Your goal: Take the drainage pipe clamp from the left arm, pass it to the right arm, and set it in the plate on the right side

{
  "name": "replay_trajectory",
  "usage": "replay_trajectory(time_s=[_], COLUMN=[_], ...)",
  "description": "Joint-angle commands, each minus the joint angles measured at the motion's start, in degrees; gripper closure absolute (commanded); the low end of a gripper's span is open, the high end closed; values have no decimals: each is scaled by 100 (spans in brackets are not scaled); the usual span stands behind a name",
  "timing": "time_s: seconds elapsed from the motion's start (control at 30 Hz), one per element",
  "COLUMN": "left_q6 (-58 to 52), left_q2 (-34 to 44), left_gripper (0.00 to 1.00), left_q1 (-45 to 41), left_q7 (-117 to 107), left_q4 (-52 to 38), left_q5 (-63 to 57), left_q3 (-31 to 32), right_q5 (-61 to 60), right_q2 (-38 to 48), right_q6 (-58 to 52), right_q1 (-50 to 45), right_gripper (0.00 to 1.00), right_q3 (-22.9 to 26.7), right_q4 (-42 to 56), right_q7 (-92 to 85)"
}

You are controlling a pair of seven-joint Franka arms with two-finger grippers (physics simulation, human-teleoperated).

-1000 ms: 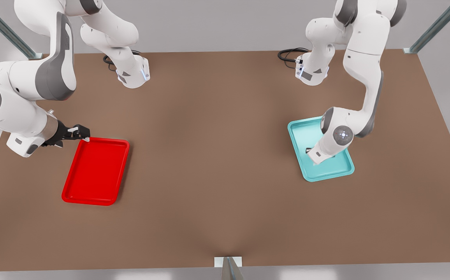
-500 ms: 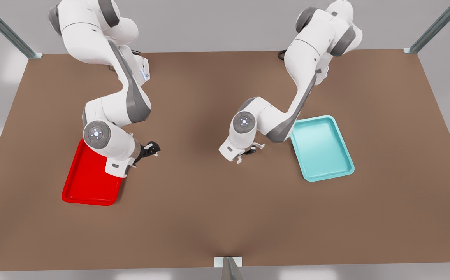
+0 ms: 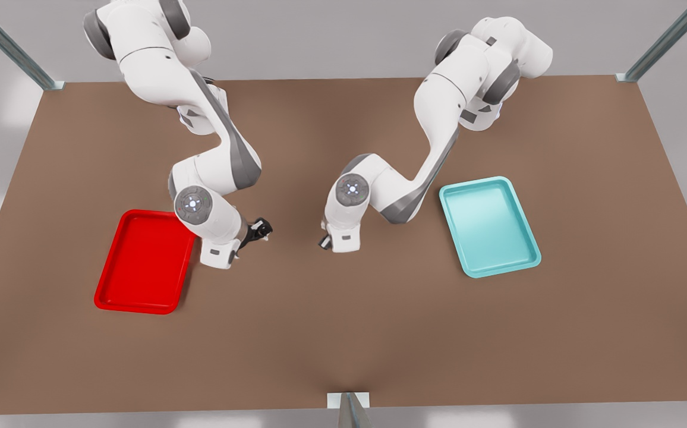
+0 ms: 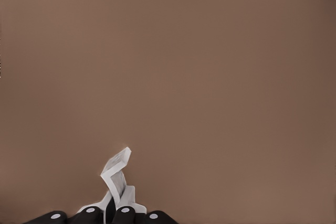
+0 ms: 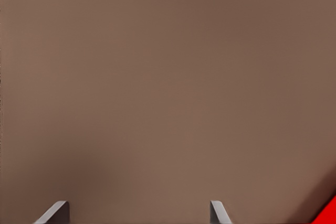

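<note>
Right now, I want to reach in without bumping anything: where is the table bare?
Bare: the wide strip of table across the front view's bottom, below both trays, and the insides of the red tray and teal tray. Crowded: the middle, where the left gripper, holding the clamp, faces the open right gripper.

Gap between grippers: bare bench (image 3: 296, 279), nothing in it.
Right gripper (image 3: 263, 229): jaws spread, red plate (image 3: 141, 297) close beside that arm.
Left gripper (image 3: 323, 242): teal tray (image 3: 501, 268) well apart.
</note>
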State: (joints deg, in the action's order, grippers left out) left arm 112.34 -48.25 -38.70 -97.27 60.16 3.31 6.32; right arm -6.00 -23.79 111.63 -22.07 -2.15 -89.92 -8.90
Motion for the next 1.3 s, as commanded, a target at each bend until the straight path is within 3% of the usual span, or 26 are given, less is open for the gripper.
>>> replay_trajectory(time_s=[0.0, 0.3, 0.67, 1.2, 1.23, 1.27], left_q6=[403, 711, 842, 842, 842, 842], left_q2=[-44, -97, -202, -220, -220, -220], left_gripper=[79, 79, 79, 79, 79, 79], left_q1=[3, -33, -33, -33, -33, -33], left_q7=[-5530, -6576, -5838, -5856, -5865, -5865], left_q4=[-4, -22, -171, -215, -241, -241], left_q5=[126, 100, 73, 73, 73, 73], left_q3=[1, -17, -17, -25, -17, -25], right_q5=[-15, -33, -129, -147, -138, -112], right_q2=[-46, -231, 77, -442, -451, -451], right_q6=[377, 1045, 1353, 1854, 1854, 1854], right_q1=[-87, -579, -720, -992, -992, -992], right_gripper=[0, 0, 0, 0, 4, 26], right_q3=[4, -5, -67, -137, -137, -137], right_q4=[1, -201, -684, -816, -808, -816], right_q7=[556, 1672, 1716, 1716, 1716, 1716])
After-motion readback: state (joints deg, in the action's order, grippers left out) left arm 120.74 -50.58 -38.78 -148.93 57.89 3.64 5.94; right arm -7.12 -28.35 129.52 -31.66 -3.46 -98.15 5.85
